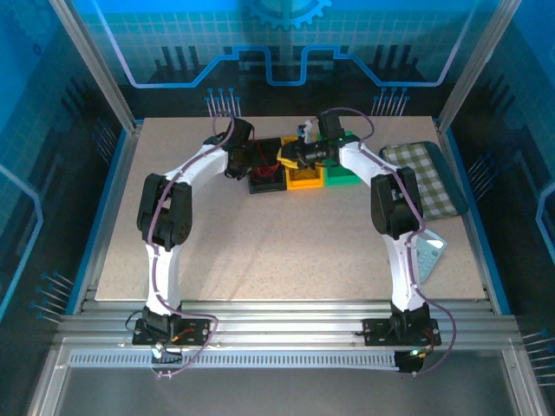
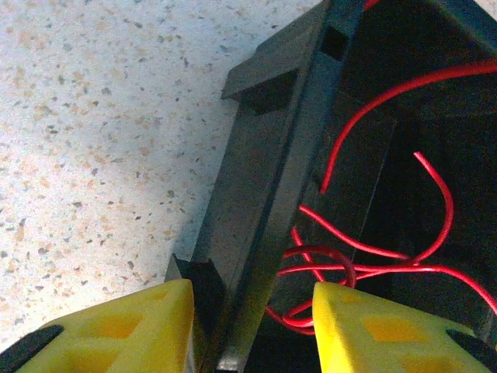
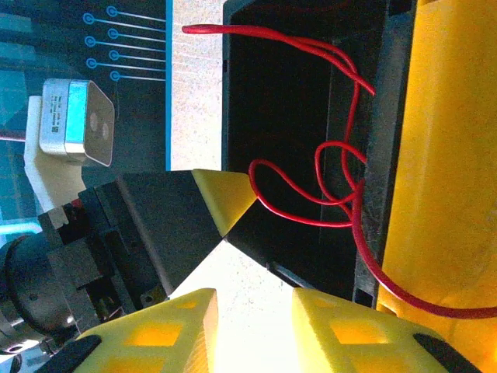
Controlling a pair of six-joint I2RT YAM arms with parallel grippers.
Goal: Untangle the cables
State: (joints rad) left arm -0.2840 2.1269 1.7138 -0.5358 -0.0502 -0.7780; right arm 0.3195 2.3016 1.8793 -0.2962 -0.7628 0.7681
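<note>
On the table, a row of three bins is crowded by the ends of both arms in the top view, so their insides are mostly covered there. The black bin is set at the left, the yellow bin in the middle and the green bin at the right. The black bin is cut off in both wrist views and its floor is lost in shadow. Red cables are seen inside it, looped and crossed near one wall; the number of strands cannot be told. In the right wrist view one strand is trailed over that wall onto the yellow bin. The left gripper is partly open, astride the black bin's wall, one finger outside and one inside by the loops. The right gripper is held slightly apart, with bare table seen in the gap.
</note>
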